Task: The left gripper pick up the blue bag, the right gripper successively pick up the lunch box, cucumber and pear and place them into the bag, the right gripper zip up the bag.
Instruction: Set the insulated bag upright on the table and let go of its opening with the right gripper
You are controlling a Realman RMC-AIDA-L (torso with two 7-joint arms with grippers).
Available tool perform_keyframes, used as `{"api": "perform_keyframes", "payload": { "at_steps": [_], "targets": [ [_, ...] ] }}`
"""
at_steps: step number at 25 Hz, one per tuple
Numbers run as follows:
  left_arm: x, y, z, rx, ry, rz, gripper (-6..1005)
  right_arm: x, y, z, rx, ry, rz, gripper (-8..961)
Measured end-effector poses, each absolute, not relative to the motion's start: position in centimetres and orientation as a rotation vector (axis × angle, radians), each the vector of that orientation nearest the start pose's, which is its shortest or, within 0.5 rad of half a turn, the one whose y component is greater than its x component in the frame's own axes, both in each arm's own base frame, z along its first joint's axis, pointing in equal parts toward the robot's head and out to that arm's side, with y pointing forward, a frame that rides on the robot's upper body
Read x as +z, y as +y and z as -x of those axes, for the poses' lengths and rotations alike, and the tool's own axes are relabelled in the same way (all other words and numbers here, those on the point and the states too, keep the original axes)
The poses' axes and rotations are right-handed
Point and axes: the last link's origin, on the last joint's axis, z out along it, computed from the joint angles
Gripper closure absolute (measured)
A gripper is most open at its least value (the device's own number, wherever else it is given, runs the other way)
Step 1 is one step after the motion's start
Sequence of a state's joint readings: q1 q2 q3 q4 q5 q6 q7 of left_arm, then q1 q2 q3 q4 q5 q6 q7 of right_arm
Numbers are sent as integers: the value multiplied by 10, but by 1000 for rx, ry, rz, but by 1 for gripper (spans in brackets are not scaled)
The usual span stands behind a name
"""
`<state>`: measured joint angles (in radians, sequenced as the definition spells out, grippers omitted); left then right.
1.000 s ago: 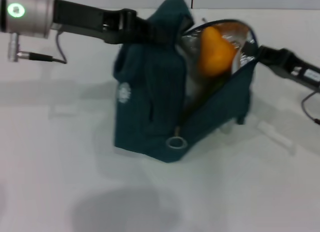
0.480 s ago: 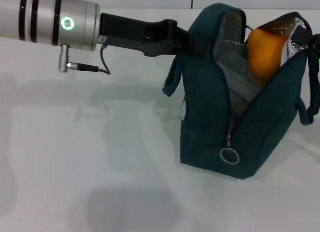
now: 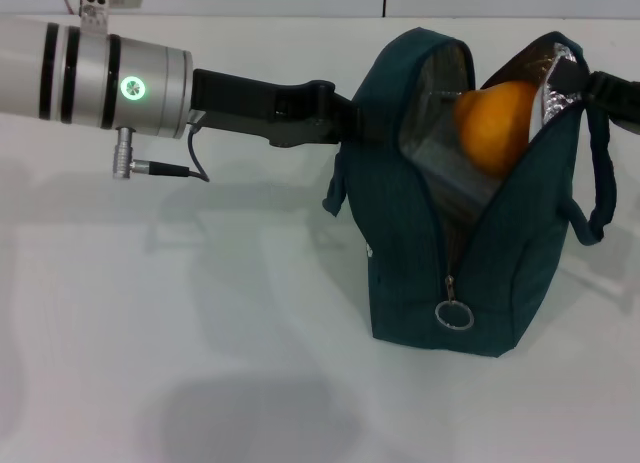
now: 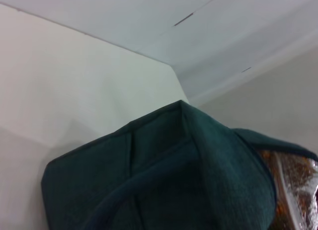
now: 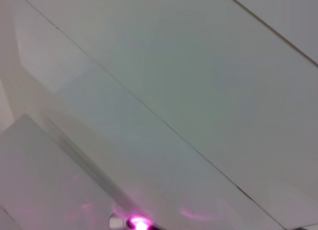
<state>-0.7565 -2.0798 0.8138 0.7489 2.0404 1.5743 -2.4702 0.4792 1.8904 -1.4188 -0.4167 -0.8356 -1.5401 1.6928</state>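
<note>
The blue bag (image 3: 470,273) stands upright on the white table with its top gaping open and its silver lining showing. My left gripper (image 3: 352,123) reaches in from the left and is shut on the bag's upper left edge. The orange pear (image 3: 497,123) shows in the bag's mouth, against the right flap. Only a black part of my right gripper (image 3: 618,91) shows, at the picture edge; it is shut on the bag's upper right edge. The zipper's ring pull (image 3: 453,315) hangs low on the front. The lunch box and cucumber are out of view. The left wrist view shows bag fabric (image 4: 164,180) in its lower half.
A looped handle (image 3: 598,188) hangs off the bag's right side and another (image 3: 335,193) off its left. The left arm's cable (image 3: 160,167) dangles under the silver wrist. White table (image 3: 150,333) spreads to the left and front. The right wrist view holds only pale panels and a bright pink light.
The left arm has carried the bag to the right and stood it more upright. The pear has sunk slightly lower in the opening. The right gripper has slid towards the right picture edge.
</note>
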Motion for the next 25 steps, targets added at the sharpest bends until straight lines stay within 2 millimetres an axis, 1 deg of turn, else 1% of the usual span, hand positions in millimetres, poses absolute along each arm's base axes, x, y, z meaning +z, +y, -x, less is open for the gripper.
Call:
{"api": "perform_keyframes", "payload": {
  "at_steps": [12,20,25],
  "targets": [
    [-9,374,172,-625,-1760,2626,957,34,339,-244,1445,1227,2352,891],
    [-9,373,173,-626,-1764,2626,958,40,330,-246,1500,1155,2356,880],
    [-9,373,173,-632,-1762,2627,958,47,319,-252,1543,1080,2335,663]
  ]
}}
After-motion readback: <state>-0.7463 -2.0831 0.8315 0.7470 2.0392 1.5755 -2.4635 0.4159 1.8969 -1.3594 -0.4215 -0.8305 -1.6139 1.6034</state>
